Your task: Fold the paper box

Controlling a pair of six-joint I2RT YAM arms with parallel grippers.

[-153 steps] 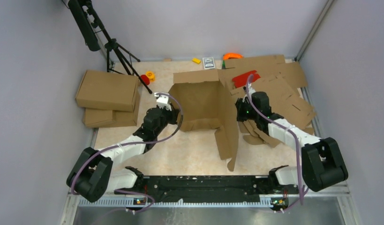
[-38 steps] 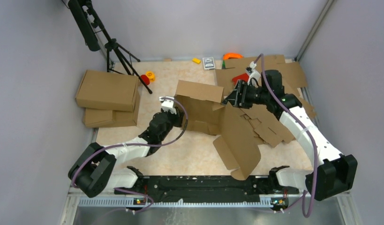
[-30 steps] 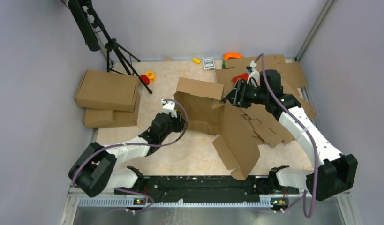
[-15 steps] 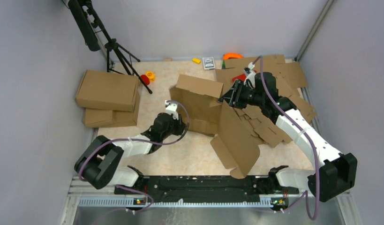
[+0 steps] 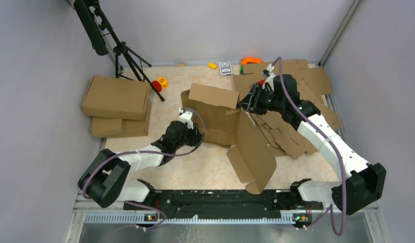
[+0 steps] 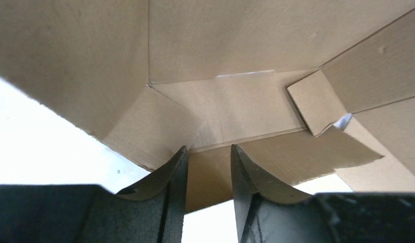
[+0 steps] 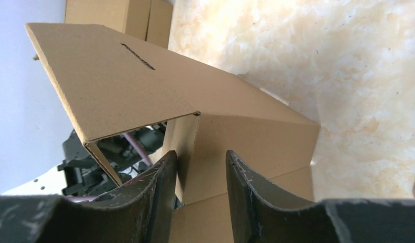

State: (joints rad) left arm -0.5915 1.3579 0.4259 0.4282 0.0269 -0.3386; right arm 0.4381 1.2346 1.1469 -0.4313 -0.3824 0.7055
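The paper box (image 5: 218, 119) is a half-formed brown cardboard shell at the table's middle. One flap (image 5: 214, 96) is folded over its top, and a large lid panel (image 5: 253, 152) leans out toward the near edge. My left gripper (image 5: 193, 132) is at the box's near-left opening. In the left wrist view its jaws (image 6: 208, 157) stand apart, with a low inner flap (image 6: 276, 157) seen face-on beyond them. My right gripper (image 5: 248, 105) is at the far-right corner. It (image 7: 200, 162) is open astride the edge of an upright side wall (image 7: 187, 144), which sits near the left finger.
Two closed cardboard boxes (image 5: 116, 98) are stacked at the left, beside a black tripod (image 5: 126, 55). Flat cut cardboard sheets (image 5: 296, 126) are heaped at the right. Small red (image 5: 157, 85), yellow (image 5: 212, 65) and orange (image 5: 251, 61) items and a card deck (image 5: 225, 67) lie along the back.
The box and its leaning lid panel have shifted a little, and my right gripper has risen. My left gripper has pushed further under the box's near-left side, and both jaws have opened partway.
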